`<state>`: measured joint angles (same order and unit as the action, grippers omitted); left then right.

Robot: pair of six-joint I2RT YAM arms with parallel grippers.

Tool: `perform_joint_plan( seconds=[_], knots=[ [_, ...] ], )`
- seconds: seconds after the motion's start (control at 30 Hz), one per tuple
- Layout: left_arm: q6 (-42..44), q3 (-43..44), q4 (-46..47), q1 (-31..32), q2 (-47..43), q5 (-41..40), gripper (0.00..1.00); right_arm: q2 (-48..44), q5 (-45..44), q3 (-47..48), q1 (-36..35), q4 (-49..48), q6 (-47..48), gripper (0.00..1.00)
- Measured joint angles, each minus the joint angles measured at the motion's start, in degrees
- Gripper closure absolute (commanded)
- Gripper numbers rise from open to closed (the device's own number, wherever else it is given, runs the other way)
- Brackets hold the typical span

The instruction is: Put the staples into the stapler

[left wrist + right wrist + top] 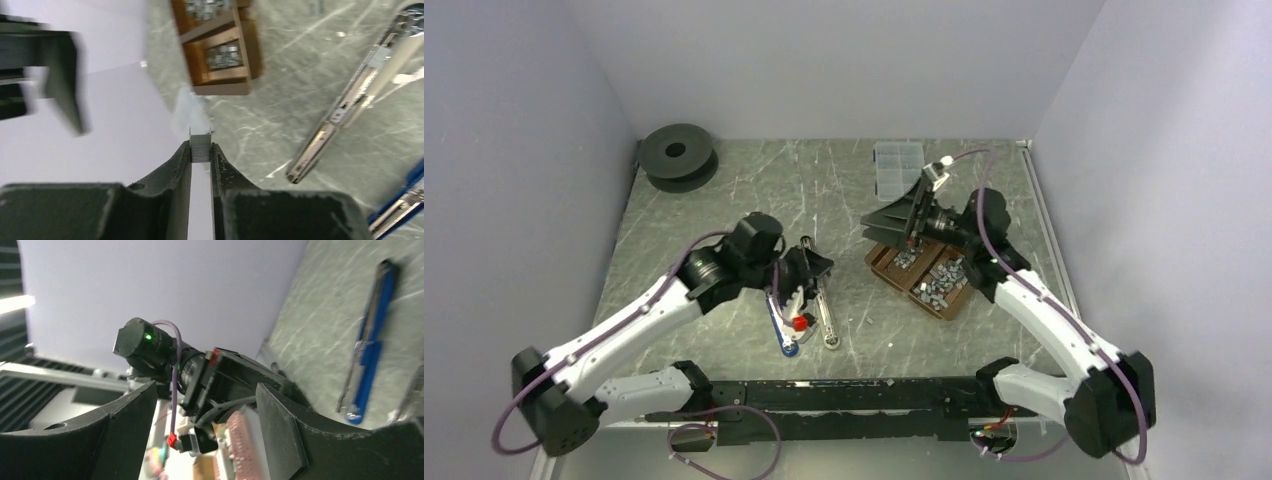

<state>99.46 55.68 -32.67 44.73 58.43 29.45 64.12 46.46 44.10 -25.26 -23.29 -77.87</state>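
My left tool (200,150) pinches staples (200,140) above the surface (280,130) — right tool (205,387) gapes wide, empty, near the tray (956,302).

Two robot arms: the left arm (634,325) and right arm (1049,310) have glossy white shell links, black rounded joints and chunky black bases. A thin purple cable (176,385) trails along each. Their fingers (130,425) are broad matte-black wedges. One black cylindrical joint (145,342) shows a small green light.
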Motion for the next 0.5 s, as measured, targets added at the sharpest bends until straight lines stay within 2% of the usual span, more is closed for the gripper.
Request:
perform_joint_plan(
  seconds=[0.13,0.27,0.5],
  knots=[
    [2.2,4.2,-5.5,0.5,10.5,-1.6,0.98,-5.4,-5.1,6.6,2.8,19.9,13.2,0.24],
    [4.6,9.2,-9.3,2.4,21.6,-4.8,0.98,-9.2,-12.2,9.6,3.6,33.6,22.3,0.24],
    [7.8,15.5,-11.7,6.3,38.1,-10.6,0.96,-14.8,-19.5,7.0,4.4,46.7,27.6,0.24]
  ],
)
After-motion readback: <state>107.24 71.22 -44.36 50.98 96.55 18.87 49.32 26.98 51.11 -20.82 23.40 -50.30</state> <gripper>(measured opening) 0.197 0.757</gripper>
